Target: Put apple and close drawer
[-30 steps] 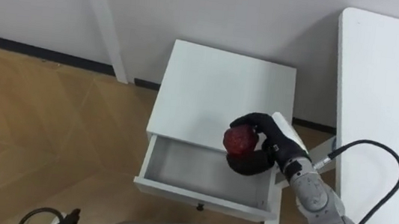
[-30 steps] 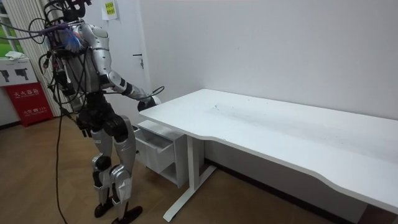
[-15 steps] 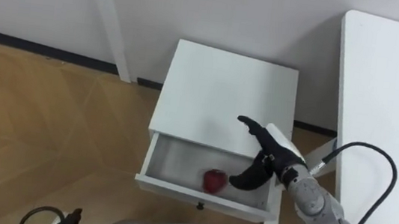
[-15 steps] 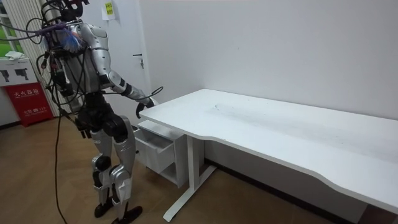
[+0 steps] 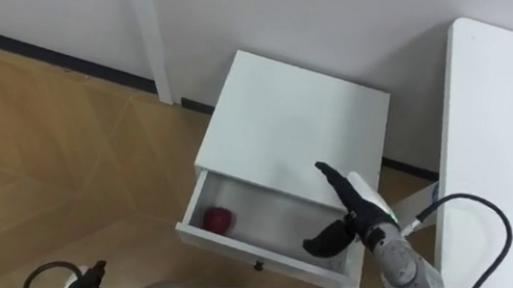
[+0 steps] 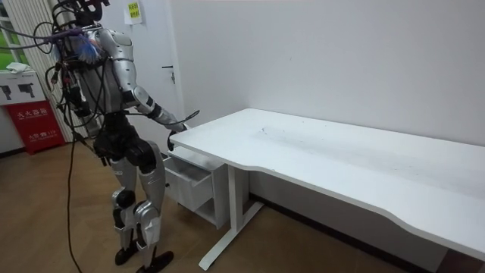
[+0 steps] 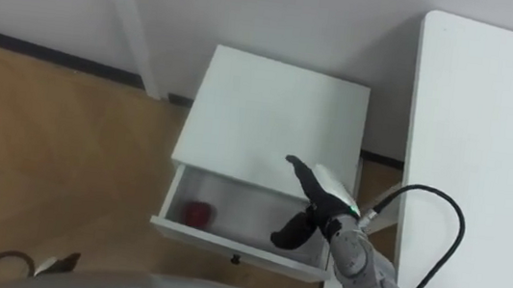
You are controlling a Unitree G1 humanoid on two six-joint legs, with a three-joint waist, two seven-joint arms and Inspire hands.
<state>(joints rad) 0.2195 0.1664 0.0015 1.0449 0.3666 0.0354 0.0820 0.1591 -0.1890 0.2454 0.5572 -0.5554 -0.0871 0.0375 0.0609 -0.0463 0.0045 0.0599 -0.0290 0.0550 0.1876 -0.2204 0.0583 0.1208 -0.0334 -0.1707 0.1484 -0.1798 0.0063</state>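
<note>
Apple (image 5: 219, 219): red, down inside the open drawer (image 5: 277, 214), at its left end, close behind the front panel, resting on the drawer floor. Touched by nothing; well apart from the right hand (image 5: 349, 213). Drawer pulled out of a white cabinet (image 5: 293, 119) toward the robot, with a small dark knob (image 5: 258, 265) at the middle of the front panel. Right hand above the drawer's right end, just in front of the cabinet's top edge: open, black fingers (image 5: 329, 175) stretched straight and close together, pointing up and left over the cabinet top; thumb (image 5: 321, 241) held apart from them, hanging down toward the drawer's right front corner. Nothing held, nothing pinched. Cannot tell whether touching the cabinet edge or just clear of it. White table (image 5: 508, 144) just right of the cabinet, along the eye view's right side. Wooden floor (image 5: 42, 158) to the left; white wall behind, with dark skirting (image 5: 35, 46) and a white upright post (image 5: 144, 25) near the cabinet's rear left corner. In the room view: standing upright on both feet at the table's end, before the cabinet, right arm reaching forward and down to the table's corner above the drawer. Red case (image 6: 30, 125) on the floor at the room view's left, behind the robot.
</note>
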